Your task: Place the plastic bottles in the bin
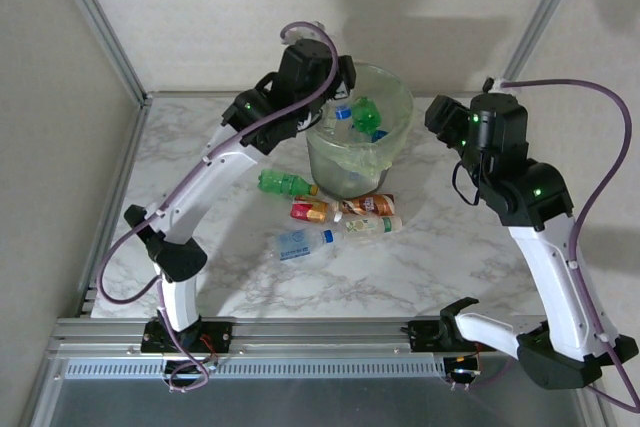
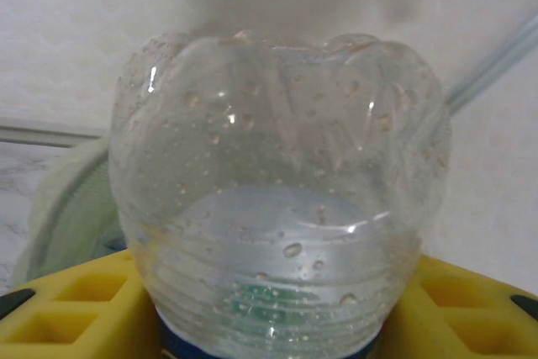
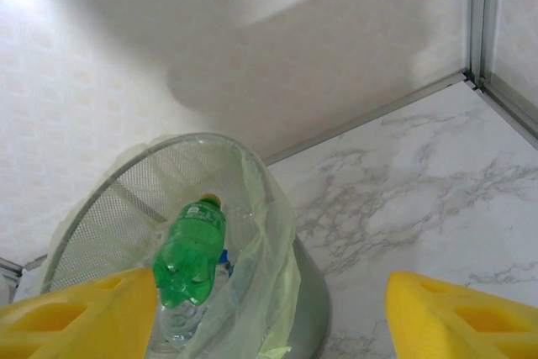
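Clear bottle (image 2: 277, 199): clamped in my left gripper (image 2: 269, 329), jaws closed about halfway onto it. Its base faces the wrist camera and the yellow fingers (image 2: 67, 308) press on both sides. There are droplets on its wall and a blue band at its far end.

The top view adds placement. This gripper is over the left rim of the bin (image 1: 330, 162), and the bottle's blue-capped end hangs just under the gripper, inside the rim. The left wrist view has just a pale-green sliver of bin to the left of the fingers.

Green bottle (image 3: 192, 250): seen from the right wrist, it's inside the bin, ahead and left of my right gripper (image 3: 271, 292), cap pointing away from it. It's resting on other bottles.

Right gripper: jaws wide apart, nothing between them. It's beside the bin's right side, not touching.

Loose bottles (image 1: 365, 205): five on the marble table (image 1: 450, 257), clustered against the bin's near side, toward my bases from the left gripper. One is green, two have red or orange labels and two are clear.
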